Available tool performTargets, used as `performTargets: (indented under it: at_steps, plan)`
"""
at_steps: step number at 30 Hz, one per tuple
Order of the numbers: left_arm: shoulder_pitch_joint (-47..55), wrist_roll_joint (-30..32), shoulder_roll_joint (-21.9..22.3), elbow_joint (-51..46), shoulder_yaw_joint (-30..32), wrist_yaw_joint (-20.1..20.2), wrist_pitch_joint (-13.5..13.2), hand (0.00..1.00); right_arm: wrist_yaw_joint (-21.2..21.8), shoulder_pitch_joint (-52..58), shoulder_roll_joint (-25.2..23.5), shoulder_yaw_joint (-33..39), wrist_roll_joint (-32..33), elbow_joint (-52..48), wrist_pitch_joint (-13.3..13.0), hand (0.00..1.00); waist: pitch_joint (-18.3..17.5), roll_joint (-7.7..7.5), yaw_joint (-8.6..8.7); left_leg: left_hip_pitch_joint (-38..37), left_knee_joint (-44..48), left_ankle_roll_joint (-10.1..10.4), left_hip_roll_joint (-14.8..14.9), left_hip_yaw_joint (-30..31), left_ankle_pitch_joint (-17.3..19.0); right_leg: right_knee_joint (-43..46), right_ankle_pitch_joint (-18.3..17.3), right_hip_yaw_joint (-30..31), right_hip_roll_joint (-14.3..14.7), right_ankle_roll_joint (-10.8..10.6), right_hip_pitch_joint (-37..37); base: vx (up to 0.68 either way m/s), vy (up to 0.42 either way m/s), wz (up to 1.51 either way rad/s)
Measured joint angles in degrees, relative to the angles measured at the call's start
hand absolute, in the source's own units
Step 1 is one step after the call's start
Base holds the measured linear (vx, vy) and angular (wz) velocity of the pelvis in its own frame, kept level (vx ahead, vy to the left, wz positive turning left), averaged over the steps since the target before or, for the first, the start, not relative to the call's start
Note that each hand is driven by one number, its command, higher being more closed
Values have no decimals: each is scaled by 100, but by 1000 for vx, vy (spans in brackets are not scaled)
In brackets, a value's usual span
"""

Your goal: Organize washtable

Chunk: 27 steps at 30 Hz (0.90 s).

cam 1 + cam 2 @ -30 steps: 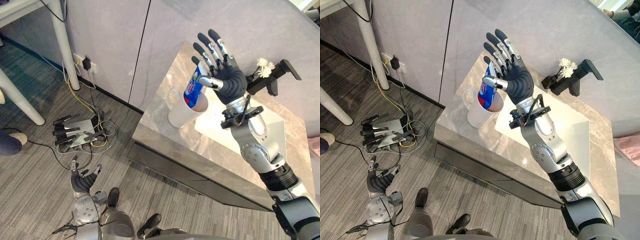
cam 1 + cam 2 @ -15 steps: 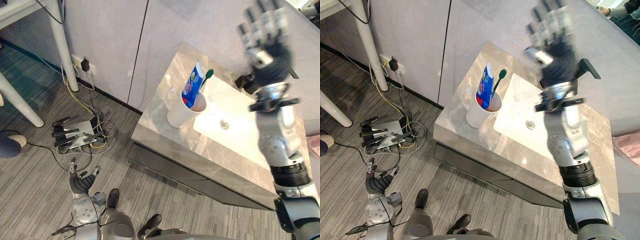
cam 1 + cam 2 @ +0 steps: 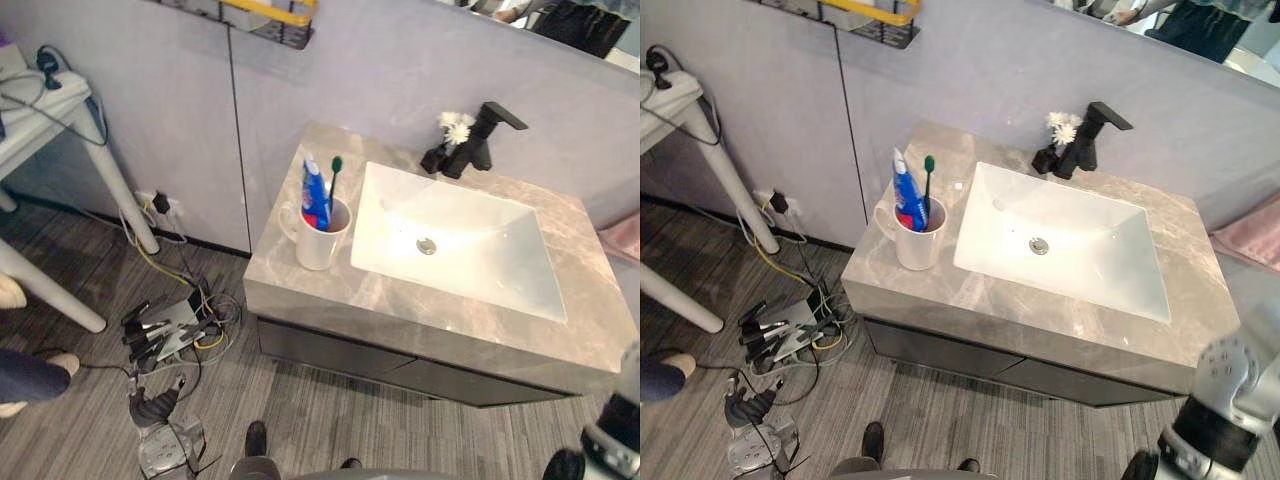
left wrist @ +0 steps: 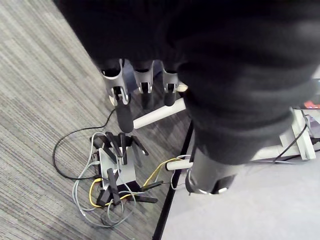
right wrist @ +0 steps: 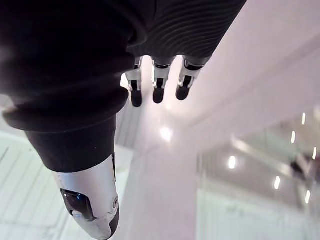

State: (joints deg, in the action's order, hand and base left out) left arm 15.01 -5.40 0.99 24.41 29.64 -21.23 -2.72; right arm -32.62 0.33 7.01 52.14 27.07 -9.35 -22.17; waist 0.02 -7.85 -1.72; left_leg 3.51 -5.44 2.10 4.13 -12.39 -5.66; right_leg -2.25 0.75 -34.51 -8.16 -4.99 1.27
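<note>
1. Mug [image 3: 314,245], white, handled. Upright on the left end of the washtable top, just beside the basin's left rim, handle turned away from the basin.
2. Toothpaste tube [image 3: 312,192], blue, white and red. Standing in the mug, leaning a little toward the handle side.
3. Toothbrush [image 3: 334,185], dark stem, green head. Also in the mug, head up, next to the tube on the basin side.
4. Washtable top [image 3: 400,305], grey-veined marble over a dark cabinet front, set against a pale wall.
5. Basin [image 3: 480,265], white, rectangular, sunk into the top; round metal drain [image 3: 427,245] near its middle.
6. Faucet [image 3: 478,135], black, angular, at the back edge behind the basin; small white flower [image 3: 456,124] just to its left.
7. Right hand [image 5: 157,82]. Seen in its wrist view with fingers straight and thumb extended, holding nothing, against a pale wall and ceiling lights, well away from the mug.
8. Left hand [image 3: 152,408]. Low by the floor, left of the cabinet; fingers relaxed and spread downward, holding nothing.
9. Router-like pale box with black antennas and a tangle of yellow and grey cables, on the grey striped floor beyond the left hand, toward the wall.
10. White table leg [image 3: 112,180], slanting down to the floor at far left.
11. Wire basket [image 3: 265,15], black with a yellow rim, on the wall above the mug.
12. Dark shape with a pale shoe [image 3: 25,375] at the left edge, probably a person's leg; too cropped to say more.
</note>
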Motion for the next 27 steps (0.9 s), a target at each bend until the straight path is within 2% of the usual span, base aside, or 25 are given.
performTargets:
  at_steps: [4,6,8,9,10,11,12,13,15,18,20,21,22,27]
  plan:
    - [-40,-391,228,199,89,4,-60,0,-72,581,-683,-97,191,26,1,0,-83,146,-67,-143,0,-19,22,-107,65,8,5,-2,-6,0,73,17,14,-9]
    - [-70,-635,363,284,170,1,-133,0,-239,715,-1031,-155,373,225,-7,0,-99,212,-72,-203,2,-37,44,-214,109,11,-31,-27,-17,0,128,39,12,-16]
    - [-99,-931,405,548,317,6,-272,0,-298,956,-1175,-616,348,1162,59,0,-116,246,-78,-247,3,-4,95,-371,176,79,-31,-156,-54,1,154,26,2,-28]
    - [-109,-1019,439,621,386,7,-316,0,-239,969,-1190,-700,250,1503,192,0,-116,254,-74,-256,2,-1,104,-397,183,103,-36,-156,-58,-3,151,4,-6,-21]
    - [-193,-1152,451,805,455,25,-397,0,-74,971,-1182,-795,95,2453,496,0,-103,284,-91,-290,-20,15,124,-481,202,116,-55,-149,-62,2,155,4,-6,-14]
    - [-229,-1204,450,863,461,50,-421,0,32,965,-1168,-820,60,2889,622,0,-103,283,-121,-305,-27,17,131,-520,208,126,-61,-145,-64,8,157,36,-2,-12]
    - [-301,-1248,452,968,460,119,-454,0,245,943,-1171,-840,33,3764,854,0,-84,322,-195,-326,-29,30,135,-534,221,170,-77,-141,-76,26,160,47,3,-5]
    - [-343,-1271,455,1007,442,131,-466,0,392,930,-1178,-874,33,4207,989,0,-76,335,-238,-333,-30,36,136,-532,225,202,-96,-145,-84,31,161,55,4,5]
    - [-397,-1456,447,1050,444,199,-544,0,965,819,-1210,-1187,-15,5760,1519,0,-66,365,-256,-315,-31,36,133,-475,227,233,-118,-216,-96,-6,173,61,0,13]
    - [-539,-1841,437,1037,464,252,-605,0,1414,777,-1234,-1752,-404,6545,1874,0,-30,421,-274,-269,-31,27,84,-285,233,224,-127,-423,-128,-25,253,71,13,34]
    - [-661,-2696,449,617,509,244,-755,0,1686,797,-1224,-2020,-854,6778,1942,0,-20,476,-431,-186,-31,22,43,-142,235,227,-138,-578,-158,-42,265,65,24,38]
    - [-659,-2823,452,409,535,243,-792,0,1733,793,-1225,-2108,-936,6803,1944,0,-20,476,-468,-169,-31,21,33,-98,234,226,-140,-628,-162,-45,273,69,12,29]
    - [-667,-2909,454,107,583,232,-839,100,1824,801,-1226,-2223,-1088,6811,1937,0,-20,465,-513,-148,-31,22,17,-24,232,226,-146,-699,-169,-53,297,75,10,41]
    - [-600,-3027,465,-1566,712,85,-1018,100,2072,638,-1071,-3435,-2007,6819,1917,0,13,482,-583,-133,-28,7,-129,368,200,207,-153,-1069,-251,-60,519,69,35,41]
